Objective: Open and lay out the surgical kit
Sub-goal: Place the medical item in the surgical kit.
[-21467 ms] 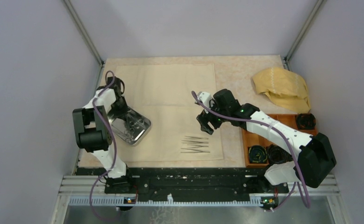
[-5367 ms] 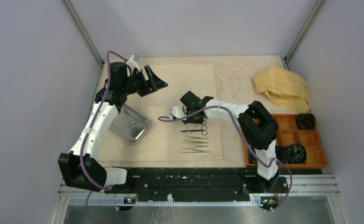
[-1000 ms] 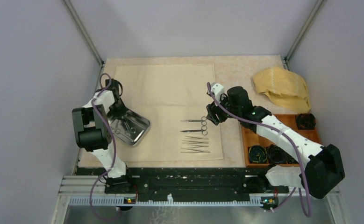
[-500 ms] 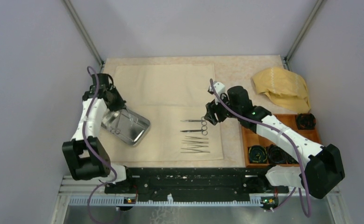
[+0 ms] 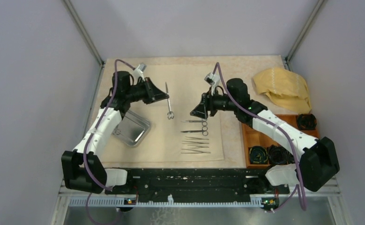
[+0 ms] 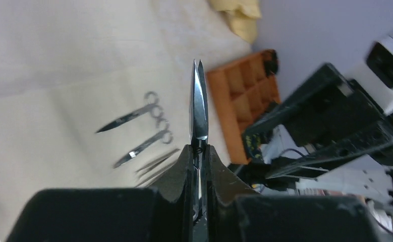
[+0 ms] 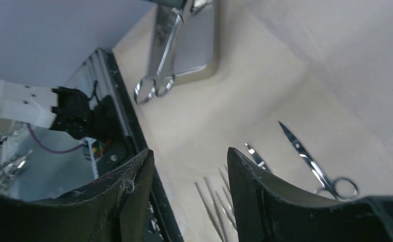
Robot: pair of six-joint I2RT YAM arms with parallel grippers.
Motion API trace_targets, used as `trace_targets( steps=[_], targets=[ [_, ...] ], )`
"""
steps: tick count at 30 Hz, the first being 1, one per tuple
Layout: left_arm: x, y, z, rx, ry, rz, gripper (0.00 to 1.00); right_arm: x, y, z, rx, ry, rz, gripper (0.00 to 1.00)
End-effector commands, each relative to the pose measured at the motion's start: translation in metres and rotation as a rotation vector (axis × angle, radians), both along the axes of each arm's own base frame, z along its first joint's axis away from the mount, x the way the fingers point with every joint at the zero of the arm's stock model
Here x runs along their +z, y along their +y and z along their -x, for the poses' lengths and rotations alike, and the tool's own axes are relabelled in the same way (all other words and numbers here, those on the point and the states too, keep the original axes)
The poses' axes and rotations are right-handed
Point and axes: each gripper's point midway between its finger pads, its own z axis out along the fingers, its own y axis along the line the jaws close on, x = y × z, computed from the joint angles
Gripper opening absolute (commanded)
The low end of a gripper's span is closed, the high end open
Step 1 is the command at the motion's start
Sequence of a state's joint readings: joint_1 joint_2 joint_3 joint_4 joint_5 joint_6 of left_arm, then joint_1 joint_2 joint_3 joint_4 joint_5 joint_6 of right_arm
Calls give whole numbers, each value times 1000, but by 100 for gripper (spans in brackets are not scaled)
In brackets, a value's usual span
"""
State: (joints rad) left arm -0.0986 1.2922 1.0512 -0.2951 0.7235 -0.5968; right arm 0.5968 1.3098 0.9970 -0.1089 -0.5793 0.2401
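Tray (image 5: pixel 132 129) lies left on the sheet (image 5: pixel 185 84); two scissors (image 5: pixel 193 121) at centre, tweezers (image 5: pixel 197 151) before them

Left gripper (image 5: pixel 163 96) pinches scissors (image 5: pixel 169 105) above cream cloth (image 5: pixel 180 82). Two other scissors (image 5: pixel 195 122), tweezers (image 5: pixel 195 149) lie on cloth. Tray (image 5: pixel 140 131) at cloth's left edge.

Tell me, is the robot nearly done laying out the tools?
Nearly. Done: the cream cloth is spread flat, with two laid scissors and the tweezers in a row on it. In hand: the left gripper holds the third scissors in the air; the right gripper is open, empty. Left: set those down too. The left arm hides part of the steel tray, so more may remain.
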Motion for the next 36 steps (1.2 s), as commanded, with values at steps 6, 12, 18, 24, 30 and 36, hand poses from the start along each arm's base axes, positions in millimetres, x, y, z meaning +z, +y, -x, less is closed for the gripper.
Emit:
trace_targets(
  steps=[6,12,18,24,30,36],
  targets=[
    [116,-81,47,-404,-366,267,0,103,36,4,115,28,-409,51],
    [124,-97,57,-471,-383,281,0,115,41,10,141,110,-536,39],
    [125,-103,63,-499,-388,291,0,118,41,13,159,110,-573,33],
    [126,-103,66,-510,-398,294,0,117,39,20,189,127,-615,9],
    [121,-101,58,-462,-395,262,8,100,38,14,148,118,-565,0],
    [94,-75,34,-242,-331,82,64,43,22,-16,-12,-30,-250,0]
  ],
)
